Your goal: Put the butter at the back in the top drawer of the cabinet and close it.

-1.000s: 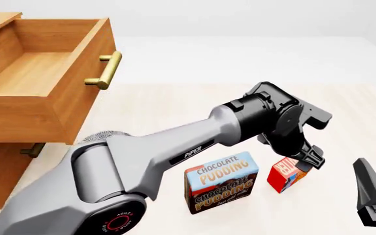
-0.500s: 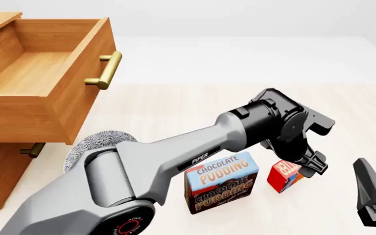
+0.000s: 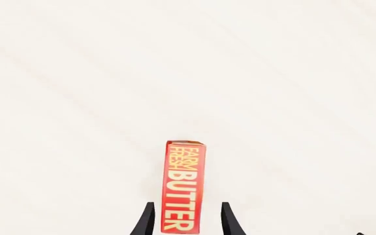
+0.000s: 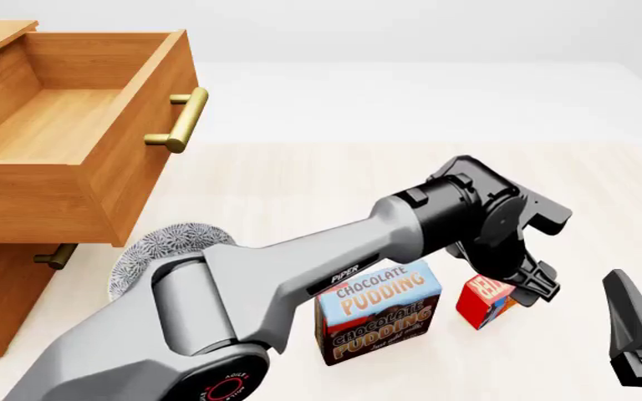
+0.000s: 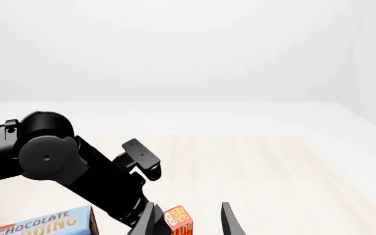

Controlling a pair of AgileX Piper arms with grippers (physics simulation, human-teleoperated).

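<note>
Butter point(image 4: 484, 300): lying flat on the worktop point(image 4: 333, 180), just right of the pudding box point(image 4: 378, 311).
Left gripper point(image 3: 184, 223): jaws open, one finger on each side of the butter; contact cannot be told.
Right gripper point(image 5: 188, 223): jaws open, holding nothing, off to the right of the butter.
Top drawer point(image 4: 70, 159): pulled open on the cabinet point(image 4: 3, 292), well left of the butter.
</note>
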